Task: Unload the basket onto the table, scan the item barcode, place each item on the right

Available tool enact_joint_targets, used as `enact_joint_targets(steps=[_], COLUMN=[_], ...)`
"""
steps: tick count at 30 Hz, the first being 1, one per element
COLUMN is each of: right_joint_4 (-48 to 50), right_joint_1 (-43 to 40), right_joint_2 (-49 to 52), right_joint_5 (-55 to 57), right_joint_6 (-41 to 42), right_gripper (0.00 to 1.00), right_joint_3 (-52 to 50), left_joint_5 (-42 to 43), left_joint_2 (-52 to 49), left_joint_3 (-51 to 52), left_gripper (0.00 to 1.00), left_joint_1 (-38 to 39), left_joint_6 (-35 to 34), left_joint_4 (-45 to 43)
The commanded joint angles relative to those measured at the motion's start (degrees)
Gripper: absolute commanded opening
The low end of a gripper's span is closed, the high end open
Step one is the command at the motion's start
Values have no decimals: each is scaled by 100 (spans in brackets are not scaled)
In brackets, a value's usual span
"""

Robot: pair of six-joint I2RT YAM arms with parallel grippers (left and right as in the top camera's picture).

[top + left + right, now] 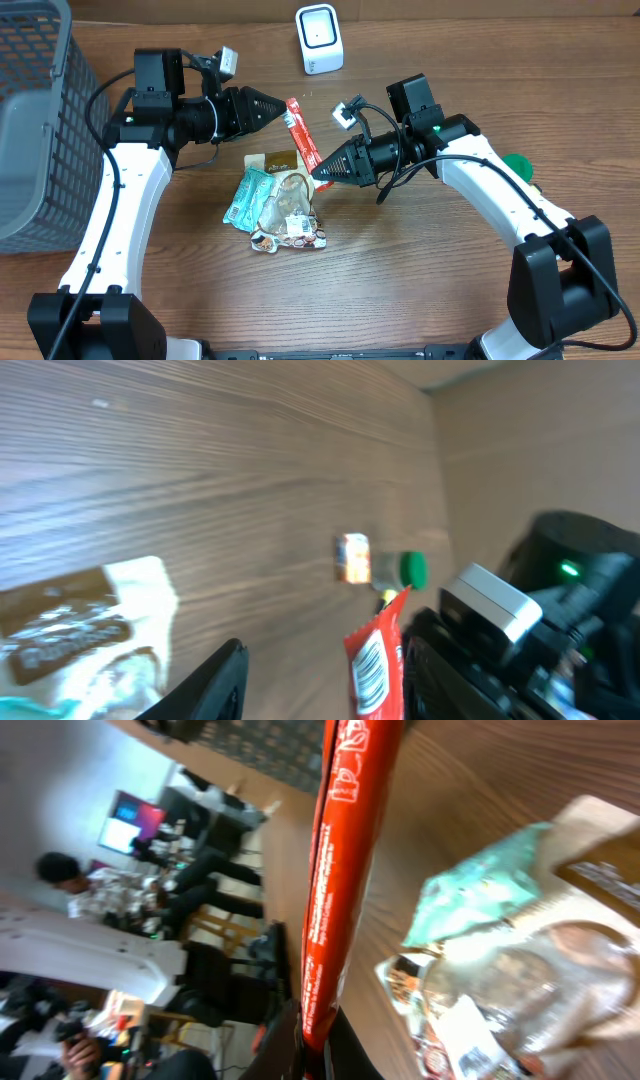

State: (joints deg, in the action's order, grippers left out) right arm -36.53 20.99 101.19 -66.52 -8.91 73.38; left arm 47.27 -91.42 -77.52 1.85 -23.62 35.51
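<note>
A long red snack packet (298, 128) hangs above the table between the two arms. My right gripper (318, 175) is shut on its lower end, and in the right wrist view the packet (345, 850) rises from the shut jaws (318, 1040). My left gripper (283, 108) is at the packet's upper end with its jaws open. In the left wrist view the packet (375, 660) lies against the right finger (440, 670), barcode side showing, with a wide gap to the left finger (215, 680). A white scanner-like device (318, 38) stands at the back.
A pile of snack packets (278, 200) lies on the wooden table under the grippers. A grey mesh basket (30, 120) fills the left edge. A green-capped object (518, 165) sits behind the right arm; it shows as a green cap (412, 568) in the left wrist view.
</note>
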Motion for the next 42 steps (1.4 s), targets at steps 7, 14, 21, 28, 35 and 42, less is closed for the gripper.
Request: enact_joint_targets(steps=[7,14,21,28,35,42], right_joint_4=[-323,-299,-254,48,92,94], right_joint_1=[-9,72,328,387,387,387], right_joint_2=[-186,-186,-186,-186,-186,-186], right_joint_5=[1231,807,107,-549,-584,-581], right_joint_6=[-59,-59,-57,4,13,13], right_gripper=[4,4,4,4,4,4], right_joint_3=[90,90,90,90,90,90], left_joint_5=[-1552,-1106,-590,-70,704,1115], left_joint_2=[-20,-20,-20,-20,-20,-20], left_joint_3=[7,7,7,7,7,7], left_gripper=[51,72,75,73,65,46], left_joint_1=[0,22,22,22,22,22], left_joint_6=[94,525,697,704,828,846], left_joint_4=[299,413,382,372,354,354])
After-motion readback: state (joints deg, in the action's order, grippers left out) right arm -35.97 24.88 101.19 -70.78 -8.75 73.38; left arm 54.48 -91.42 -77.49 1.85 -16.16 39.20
